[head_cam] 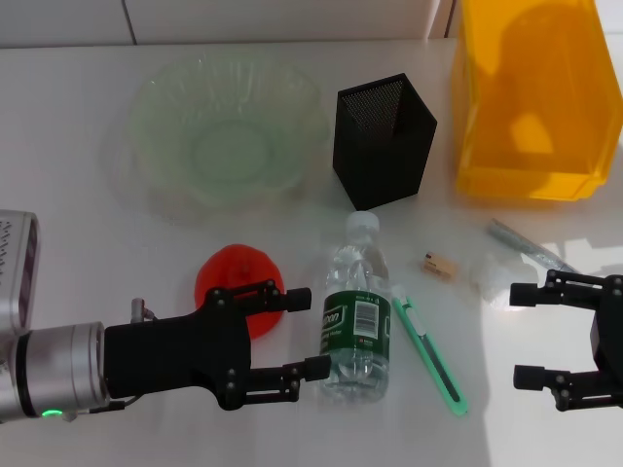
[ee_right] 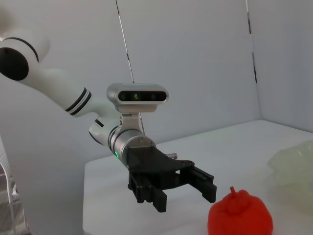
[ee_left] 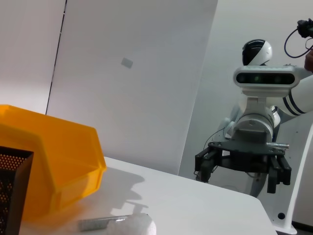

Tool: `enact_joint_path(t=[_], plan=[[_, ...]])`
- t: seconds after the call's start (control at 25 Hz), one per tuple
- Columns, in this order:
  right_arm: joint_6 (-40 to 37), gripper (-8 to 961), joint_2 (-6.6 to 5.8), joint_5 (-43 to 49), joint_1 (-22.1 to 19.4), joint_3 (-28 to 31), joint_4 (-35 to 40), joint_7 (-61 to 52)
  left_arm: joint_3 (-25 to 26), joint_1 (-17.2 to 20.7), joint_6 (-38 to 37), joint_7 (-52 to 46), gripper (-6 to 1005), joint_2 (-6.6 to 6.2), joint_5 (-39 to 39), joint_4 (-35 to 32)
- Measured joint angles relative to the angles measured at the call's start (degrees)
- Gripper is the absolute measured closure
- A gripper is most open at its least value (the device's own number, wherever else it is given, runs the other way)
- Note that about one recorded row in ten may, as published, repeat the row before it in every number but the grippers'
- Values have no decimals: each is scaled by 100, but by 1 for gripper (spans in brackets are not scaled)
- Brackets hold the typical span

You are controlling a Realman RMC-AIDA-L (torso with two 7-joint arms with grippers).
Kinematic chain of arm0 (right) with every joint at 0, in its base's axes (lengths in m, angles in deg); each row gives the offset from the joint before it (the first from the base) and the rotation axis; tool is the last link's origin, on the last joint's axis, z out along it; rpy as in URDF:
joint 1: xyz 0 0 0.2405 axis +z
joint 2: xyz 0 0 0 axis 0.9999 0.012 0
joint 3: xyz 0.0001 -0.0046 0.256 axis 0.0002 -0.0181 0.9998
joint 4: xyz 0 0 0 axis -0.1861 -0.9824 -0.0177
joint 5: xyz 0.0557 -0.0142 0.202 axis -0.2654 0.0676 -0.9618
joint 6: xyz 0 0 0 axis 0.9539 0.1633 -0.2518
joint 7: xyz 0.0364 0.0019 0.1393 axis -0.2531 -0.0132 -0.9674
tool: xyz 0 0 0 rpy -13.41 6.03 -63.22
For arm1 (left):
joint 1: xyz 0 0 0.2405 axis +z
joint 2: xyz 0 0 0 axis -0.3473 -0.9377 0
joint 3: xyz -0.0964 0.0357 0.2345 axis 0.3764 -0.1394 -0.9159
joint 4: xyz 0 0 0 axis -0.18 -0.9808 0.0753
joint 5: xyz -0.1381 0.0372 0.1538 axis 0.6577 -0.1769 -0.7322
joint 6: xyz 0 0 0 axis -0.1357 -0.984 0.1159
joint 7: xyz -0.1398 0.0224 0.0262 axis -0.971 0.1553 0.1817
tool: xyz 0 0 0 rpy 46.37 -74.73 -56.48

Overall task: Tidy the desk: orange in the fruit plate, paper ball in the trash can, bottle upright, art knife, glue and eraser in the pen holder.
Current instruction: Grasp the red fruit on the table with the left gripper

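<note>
The orange (head_cam: 237,275) sits on the white desk in front of the green glass fruit plate (head_cam: 165,146). My left gripper (head_cam: 311,332) hovers open just in front of the orange, its fingertips close to the bottle (head_cam: 355,311), which lies on its side with the cap toward the black mesh pen holder (head_cam: 384,141). Right of the bottle lie the green art knife (head_cam: 429,356), the small eraser (head_cam: 438,266), the white paper ball (head_cam: 481,273) and the grey glue stick (head_cam: 531,248). My right gripper (head_cam: 519,334) is open at the front right, holding nothing.
The yellow trash can (head_cam: 531,97) stands at the back right beside the pen holder. In the right wrist view the left gripper (ee_right: 183,188) is beside the orange (ee_right: 239,218). The left wrist view shows the right gripper (ee_left: 239,161) beyond the desk's edge.
</note>
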Motion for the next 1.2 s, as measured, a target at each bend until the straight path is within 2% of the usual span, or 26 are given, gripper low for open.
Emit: enact_joint_path(t=[0.84,1.0,1.2], plan=[[-35,126,13,-17,-15,-1,87,-36,43,92,-11,4,236,-16,0,-193],[-59,126,-1,-31,-75,29,126,-42,426,386,3,94,238,-40,-1,-434],[-64,127,-29,-54,-165,79,165,-46,920,589,131,272,241,15,-1,-528]])
